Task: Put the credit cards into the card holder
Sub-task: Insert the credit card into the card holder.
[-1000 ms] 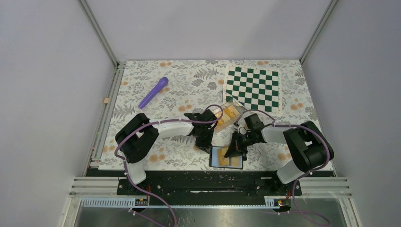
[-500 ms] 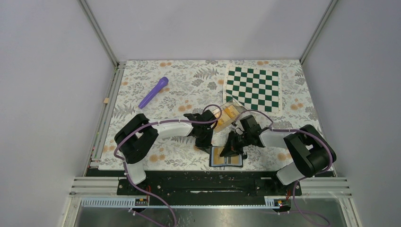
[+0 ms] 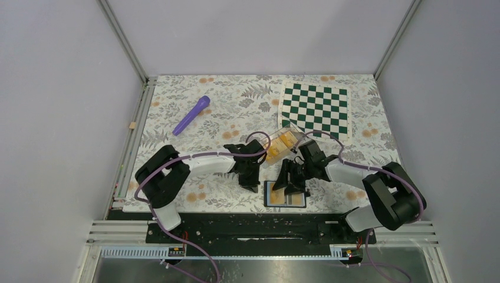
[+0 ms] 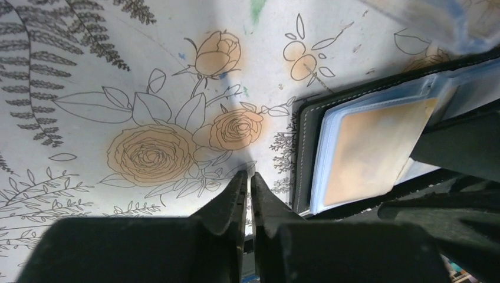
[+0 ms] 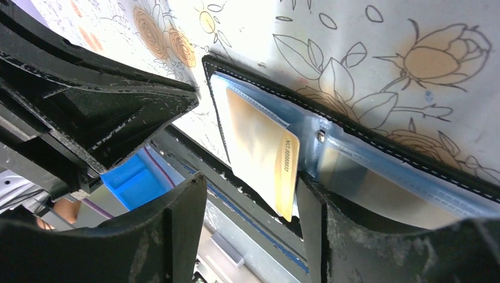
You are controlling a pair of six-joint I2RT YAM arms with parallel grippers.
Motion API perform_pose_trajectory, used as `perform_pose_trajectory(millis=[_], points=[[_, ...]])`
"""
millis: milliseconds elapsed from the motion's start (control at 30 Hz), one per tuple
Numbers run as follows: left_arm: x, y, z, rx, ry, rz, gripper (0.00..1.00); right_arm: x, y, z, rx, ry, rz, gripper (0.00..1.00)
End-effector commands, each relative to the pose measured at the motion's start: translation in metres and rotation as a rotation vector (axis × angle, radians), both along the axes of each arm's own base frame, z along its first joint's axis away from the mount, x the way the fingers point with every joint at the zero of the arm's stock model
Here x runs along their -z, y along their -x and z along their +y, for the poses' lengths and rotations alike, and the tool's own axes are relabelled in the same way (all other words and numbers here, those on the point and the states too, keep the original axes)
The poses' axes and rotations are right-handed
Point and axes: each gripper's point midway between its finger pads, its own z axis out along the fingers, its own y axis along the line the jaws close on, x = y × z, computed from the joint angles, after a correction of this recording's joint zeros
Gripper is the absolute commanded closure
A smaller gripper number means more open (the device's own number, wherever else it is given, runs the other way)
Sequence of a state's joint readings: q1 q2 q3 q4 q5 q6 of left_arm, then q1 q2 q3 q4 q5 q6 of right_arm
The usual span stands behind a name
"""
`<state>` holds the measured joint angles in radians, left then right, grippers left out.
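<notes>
The black card holder (image 3: 295, 200) lies open near the table's front edge, its pale blue lining up. One orange credit card (image 5: 262, 153) sits partly in the left clear sleeve of the card holder (image 5: 413, 162), with its right end, by the fold, sticking out. My right gripper (image 5: 250, 181) hovers open over that end, one finger on each side, gripping nothing. My left gripper (image 4: 248, 177) is shut and empty, low over the floral cloth just left of the card holder (image 4: 306, 135). More credit cards (image 3: 285, 141) rest in the clear box.
The clear plastic box (image 3: 277, 152) stands just behind both grippers. A green-and-white chequered mat (image 3: 315, 109) lies at the back right and a purple pen-like object (image 3: 191, 115) at the back left. The black front rail runs close under the holder.
My right gripper has opened and let go of the orange card, which stays in the sleeve. My left gripper has drawn slightly left, away from the holder's corner.
</notes>
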<state>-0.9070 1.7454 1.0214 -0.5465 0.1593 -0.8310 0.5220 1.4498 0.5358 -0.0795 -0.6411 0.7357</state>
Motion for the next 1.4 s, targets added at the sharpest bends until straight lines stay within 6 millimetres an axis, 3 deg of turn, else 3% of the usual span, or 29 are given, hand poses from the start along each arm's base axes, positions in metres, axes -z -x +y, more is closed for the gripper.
perform_pose_trajectory(millis=[0, 133, 267, 567, 733, 1033, 1233, 1367], points=[[-0.009, -0.002, 0.001, -0.025, 0.063, -0.010, 0.90, 0.002, 0.003, -0.013, -0.026, 0.096, -0.026, 0.35], [-0.014, -0.005, -0.009, -0.047, 0.189, 0.018, 0.81, 0.006, 0.005, -0.004, -0.050, 0.060, 0.004, 0.39], [-0.011, -0.003, -0.014, -0.069, 0.268, 0.053, 0.77, 0.007, 0.008, 0.010, -0.083, 0.028, 0.041, 0.52], [-0.015, 0.001, -0.031, -0.097, 0.486, 0.111, 0.63, -0.003, 0.007, 0.014, -0.112, 0.033, 0.003, 0.47], [-0.006, 0.000, -0.033, -0.093, 0.470, 0.128, 0.59, 0.004, 0.010, 0.013, -0.116, 0.030, 0.024, 0.47], [-0.016, -0.002, -0.042, -0.041, 0.509, 0.118, 0.62, 0.013, 0.014, 0.015, -0.125, 0.014, 0.051, 0.47], [-0.039, 0.002, -0.049, 0.009, 0.624, 0.085, 0.69, 0.009, 0.012, 0.023, -0.133, -0.038, 0.045, 0.47], [-0.040, 0.007, -0.054, 0.035, 0.645, 0.104, 0.71, 0.003, 0.010, 0.029, -0.140, -0.084, 0.034, 0.50]])
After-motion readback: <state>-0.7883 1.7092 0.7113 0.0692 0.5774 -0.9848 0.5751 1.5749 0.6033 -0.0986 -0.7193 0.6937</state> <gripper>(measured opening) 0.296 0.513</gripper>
